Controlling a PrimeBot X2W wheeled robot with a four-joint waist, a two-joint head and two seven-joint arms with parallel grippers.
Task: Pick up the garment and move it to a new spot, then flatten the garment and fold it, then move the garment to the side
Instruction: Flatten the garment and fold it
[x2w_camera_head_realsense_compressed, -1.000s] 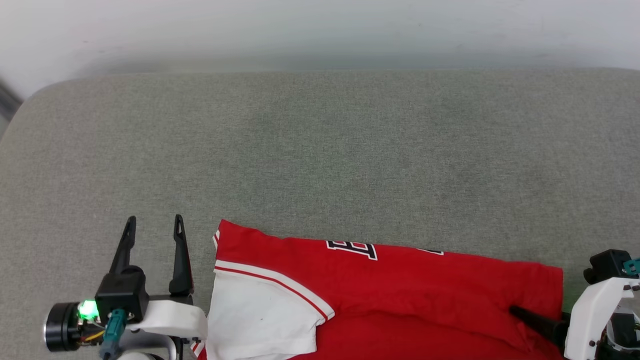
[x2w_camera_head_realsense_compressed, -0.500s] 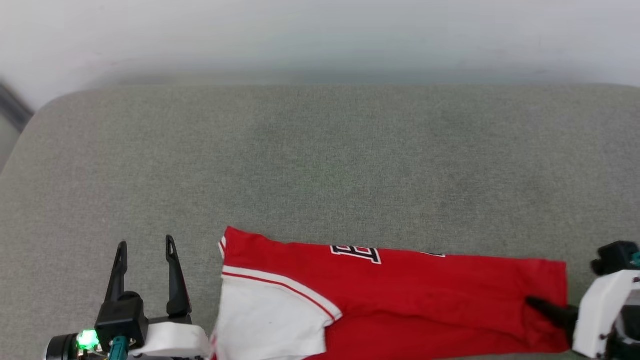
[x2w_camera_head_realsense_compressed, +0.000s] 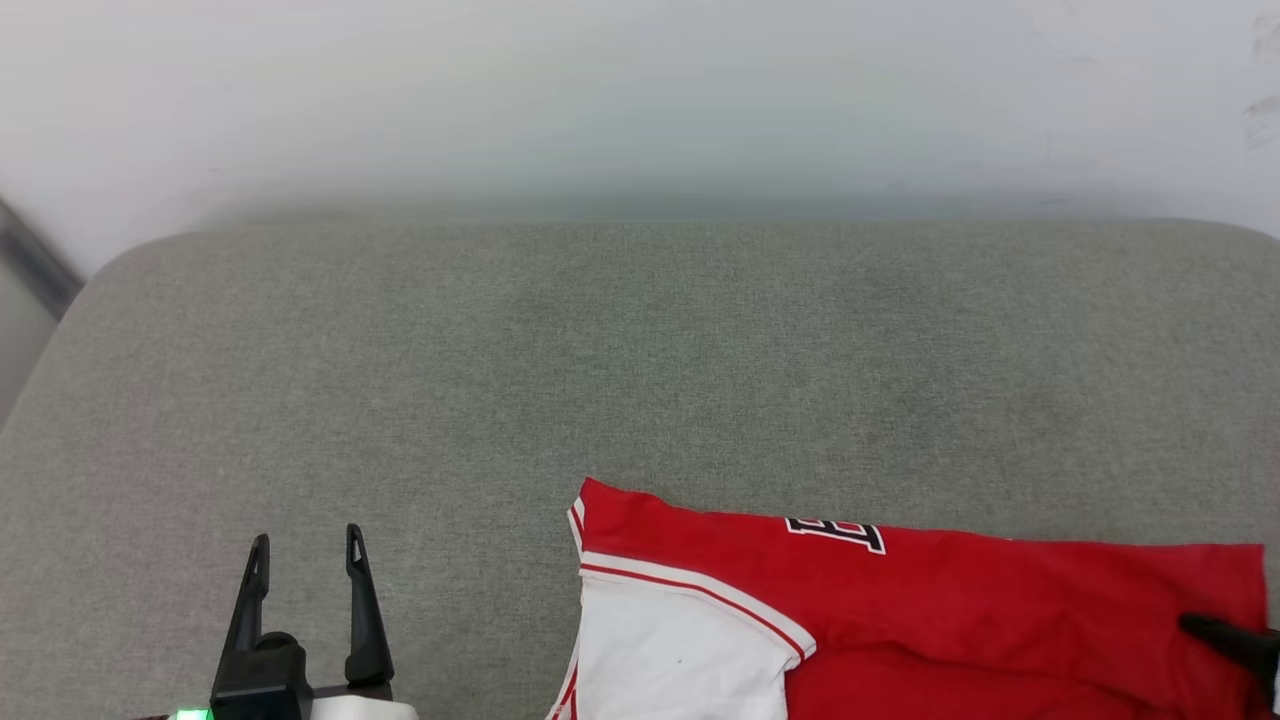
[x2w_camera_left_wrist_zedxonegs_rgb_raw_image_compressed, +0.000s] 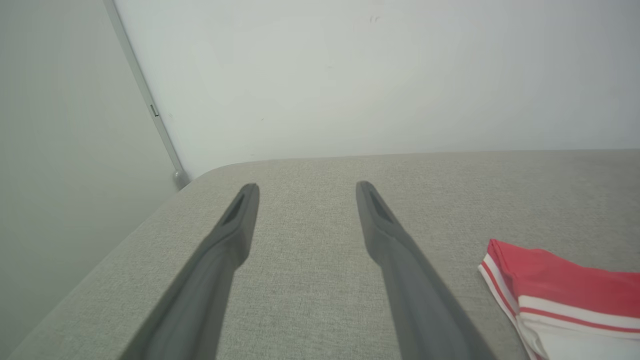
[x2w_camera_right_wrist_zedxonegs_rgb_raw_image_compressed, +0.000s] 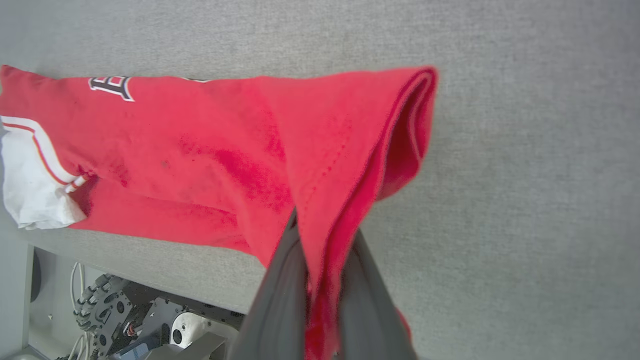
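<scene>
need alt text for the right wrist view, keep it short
The right gripper is shut on a raised edge of the red garment, cloth pinched between its dark fingers. The rest lies on the grey cushion, its white sleeve at the view's left.

The only lettering stands on the bright red jersey T-shirt (x2w_camera_head_realsense_compressed: 950, 600), at its far folded edge: a blocky black character outlined in white (x2w_camera_head_realsense_compressed: 835, 533). The fold cuts through it, so only a part shows. Its squared bars look like an E, or half of a B or an 8; which one it is cannot be told. The right wrist view shows this cut character (x2w_camera_right_wrist_zedxonegs_rgb_raw_image_compressed: 111, 86) along the shirt's edge, no easier to read there. A thin dark sliver (x2w_camera_right_wrist_zedxonegs_rgb_raw_image_compressed: 196, 79) near it at the fold is too small to read.
</scene>
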